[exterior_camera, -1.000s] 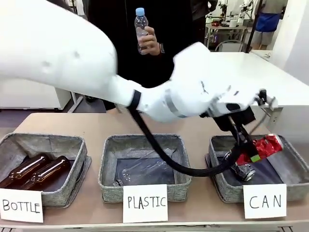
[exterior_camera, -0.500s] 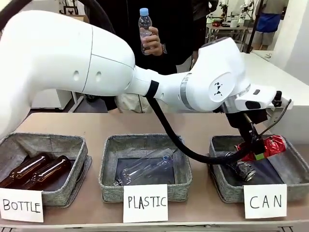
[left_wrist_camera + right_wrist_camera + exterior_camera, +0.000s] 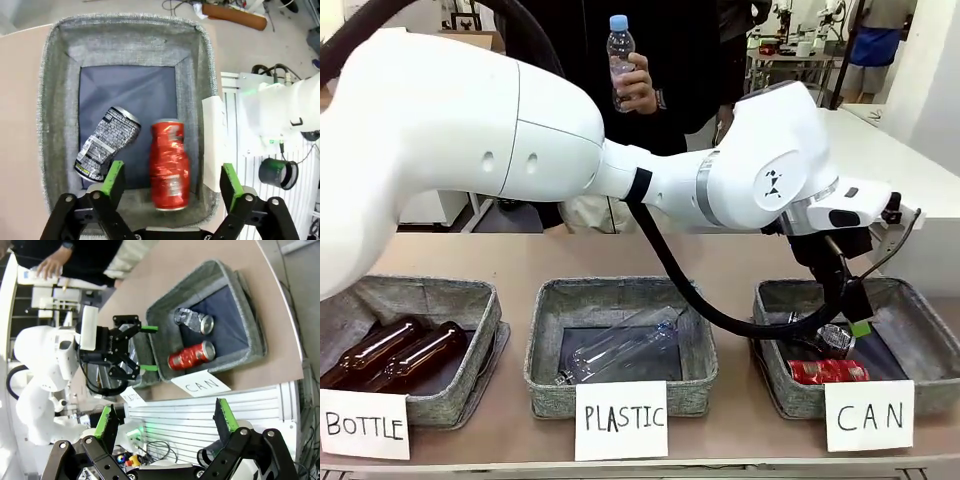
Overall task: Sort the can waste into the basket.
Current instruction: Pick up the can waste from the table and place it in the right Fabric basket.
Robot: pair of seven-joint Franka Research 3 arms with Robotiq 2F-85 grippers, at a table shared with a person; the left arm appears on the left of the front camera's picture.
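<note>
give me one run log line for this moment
phase: release | left pincer: open above CAN basket | red can: lying in basket | patterned can: beside it | right pincer: open, empty

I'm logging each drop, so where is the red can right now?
The red can lies on its side in the basket carded "CAN", at the table's right end, beside the black-and-silver can and below the open left gripper.
</note>
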